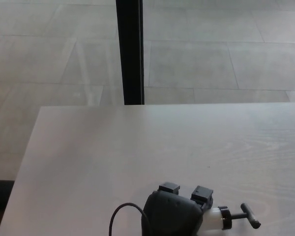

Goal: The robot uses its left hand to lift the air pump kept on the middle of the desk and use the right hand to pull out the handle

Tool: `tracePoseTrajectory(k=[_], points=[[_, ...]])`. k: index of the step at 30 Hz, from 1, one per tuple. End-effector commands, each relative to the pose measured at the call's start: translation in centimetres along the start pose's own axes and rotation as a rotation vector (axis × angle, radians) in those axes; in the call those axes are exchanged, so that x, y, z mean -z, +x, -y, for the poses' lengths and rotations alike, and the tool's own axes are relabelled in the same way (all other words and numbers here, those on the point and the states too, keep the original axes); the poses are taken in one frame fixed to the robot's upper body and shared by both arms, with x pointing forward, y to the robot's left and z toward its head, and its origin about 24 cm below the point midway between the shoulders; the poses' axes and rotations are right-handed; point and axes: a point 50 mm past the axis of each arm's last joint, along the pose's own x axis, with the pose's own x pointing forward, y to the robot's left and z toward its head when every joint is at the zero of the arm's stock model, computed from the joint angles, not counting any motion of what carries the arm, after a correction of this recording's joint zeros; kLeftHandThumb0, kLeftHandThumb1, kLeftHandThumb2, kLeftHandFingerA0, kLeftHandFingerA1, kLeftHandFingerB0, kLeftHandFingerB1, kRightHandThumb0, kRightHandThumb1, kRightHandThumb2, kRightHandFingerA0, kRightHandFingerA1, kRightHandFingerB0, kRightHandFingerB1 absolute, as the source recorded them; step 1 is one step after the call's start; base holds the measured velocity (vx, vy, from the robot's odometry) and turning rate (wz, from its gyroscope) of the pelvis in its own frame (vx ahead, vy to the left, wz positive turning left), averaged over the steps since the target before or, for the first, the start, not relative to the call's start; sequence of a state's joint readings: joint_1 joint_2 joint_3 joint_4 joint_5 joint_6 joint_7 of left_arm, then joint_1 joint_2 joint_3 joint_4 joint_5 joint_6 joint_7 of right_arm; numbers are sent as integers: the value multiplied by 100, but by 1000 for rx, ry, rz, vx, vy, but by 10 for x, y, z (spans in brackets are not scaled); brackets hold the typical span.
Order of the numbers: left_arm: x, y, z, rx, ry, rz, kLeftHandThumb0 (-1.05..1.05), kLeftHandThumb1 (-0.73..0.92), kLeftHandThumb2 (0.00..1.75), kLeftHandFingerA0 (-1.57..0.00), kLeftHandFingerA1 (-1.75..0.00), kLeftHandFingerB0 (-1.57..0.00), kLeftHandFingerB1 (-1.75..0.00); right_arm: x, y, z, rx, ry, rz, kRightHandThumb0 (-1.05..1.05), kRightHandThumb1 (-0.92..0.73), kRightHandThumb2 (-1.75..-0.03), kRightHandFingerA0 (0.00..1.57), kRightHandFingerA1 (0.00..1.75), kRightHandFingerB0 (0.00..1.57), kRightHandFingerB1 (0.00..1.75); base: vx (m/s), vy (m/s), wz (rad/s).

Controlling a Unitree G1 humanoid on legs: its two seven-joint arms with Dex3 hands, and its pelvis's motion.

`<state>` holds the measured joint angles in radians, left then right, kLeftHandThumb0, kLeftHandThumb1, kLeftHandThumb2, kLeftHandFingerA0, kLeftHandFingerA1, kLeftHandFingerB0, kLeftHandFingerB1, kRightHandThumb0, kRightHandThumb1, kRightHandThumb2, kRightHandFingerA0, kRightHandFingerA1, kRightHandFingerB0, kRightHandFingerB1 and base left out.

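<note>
The air pump (214, 219) shows at the bottom edge of the head view as a short white barrel with a black collar. Its black T-handle (250, 216) sticks out to the right. My left hand (172, 214), dark grey and rounded from behind, covers the pump's left part, and its black fingertips (202, 192) wrap over the top. The barrel under the hand is hidden. No right hand shows.
A thin black cable (122, 210) loops out to the left of the hand. The pale wooden desk (137, 147) reaches back to its far edge, with its left edge running down the picture's left. A black post (129, 49) stands beyond it on a tiled floor.
</note>
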<state>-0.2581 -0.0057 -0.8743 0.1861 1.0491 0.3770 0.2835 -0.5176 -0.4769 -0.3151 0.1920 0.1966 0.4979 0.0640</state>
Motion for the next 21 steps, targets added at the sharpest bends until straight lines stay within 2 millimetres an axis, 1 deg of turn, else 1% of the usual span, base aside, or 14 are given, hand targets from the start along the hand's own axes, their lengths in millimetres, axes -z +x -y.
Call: tracePoseTrajectory(k=[1, 2, 3, 4, 6, 8, 11, 12, 14, 15, 16, 17, 19, 21], points=[[3, -9, 12, -28, -144, 101, -10, 68, 83, -82, -171, -67, -130, -7, 1, 6, 44, -15, 41, -36, -57, -97, 77, 92, 66, 70, 0, 0, 0], [5, -8, 12, -48, -149, 106, -13, 66, 87, -72, -175, -64, -139, -8, 1, 6, 45, -18, 44, -35, -57, -96, 76, 93, 65, 69, 0, 0, 0], [6, -9, 12, -56, -157, 105, -13, 66, 87, -72, -175, -64, -139, -7, 1, 6, 41, -17, 47, -35, -57, -96, 76, 93, 65, 69, 0, 0, 0], [8, -9, 10, -62, -181, 95, -10, 65, 91, -72, -175, -59, -147, -6, 1, 4, 30, -24, 56, -38, -56, -96, 77, 92, 65, 69, 0, 0, 0], [11, -9, 8, -72, -218, 85, -10, 65, 91, -72, -175, -59, -147, -6, 0, 3, 17, -38, 71, -38, -56, -96, 77, 92, 65, 69, 0, 0, 0], [21, -1, -8, -152, -252, 69, -4, 60, 104, -76, -175, -61, -155, -10, -4, -1, -28, -62, 90, -39, -56, -95, 76, 91, 60, 66, 0, 0, 0], [37, 11, -43, -296, -291, 57, 0, 65, 105, -74, -175, -63, -148, -13, -10, -9, -109, -164, 112, -39, -55, -93, 77, 91, 51, 61, 0, 0, 0], [42, 14, -52, -326, -290, 71, 1, 62, 106, -72, -175, -64, -155, -14, -12, -12, -132, -173, 118, -37, -67, -60, 71, 91, 55, 45, 0, 0, 0], [42, 14, -51, -324, -293, 74, 1, 62, 106, -72, -175, -64, -155, -13, -12, -12, -133, -173, 116, -37, -67, -60, 71, 91, 55, 45, 0, 0, 0], [49, 19, -63, -356, -285, 69, 2, 65, 104, -75, -175, -61, -160, -15, -14, -15, -158, -209, 135, -38, -67, -60, 73, 87, 55, 44, 0, 0, 0], [60, 28, -88, -417, -267, 55, 6, 61, 109, -110, -149, -85, -129, -19, -17, -22, -207, -278, 168, -40, -66, -60, 74, 87, 54, 44, 0, 0, 0], [65, 31, -96, -433, -252, 51, -1, 63, 105, -76, -175, -64, -151, -20, -19, -25, -238, -320, 185, -41, -67, -60, 71, 89, 51, 44, 0, 0, 0], [75, 36, -108, -458, -229, 54, 0, 58, 106, -76, -175, -65, -152, -19, -20, -30, -266, -377, 215, -43, -64, -59, 73, 92, 52, 43, 0, 0, 0], [78, 37, -112, -471, -228, 60, 0, 58, 106, -76, -175, -65, -152, -18, -20, -32, -275, -389, 216, -43, -64, -59, 73, 92, 52, 43, 0, 0, 0]])
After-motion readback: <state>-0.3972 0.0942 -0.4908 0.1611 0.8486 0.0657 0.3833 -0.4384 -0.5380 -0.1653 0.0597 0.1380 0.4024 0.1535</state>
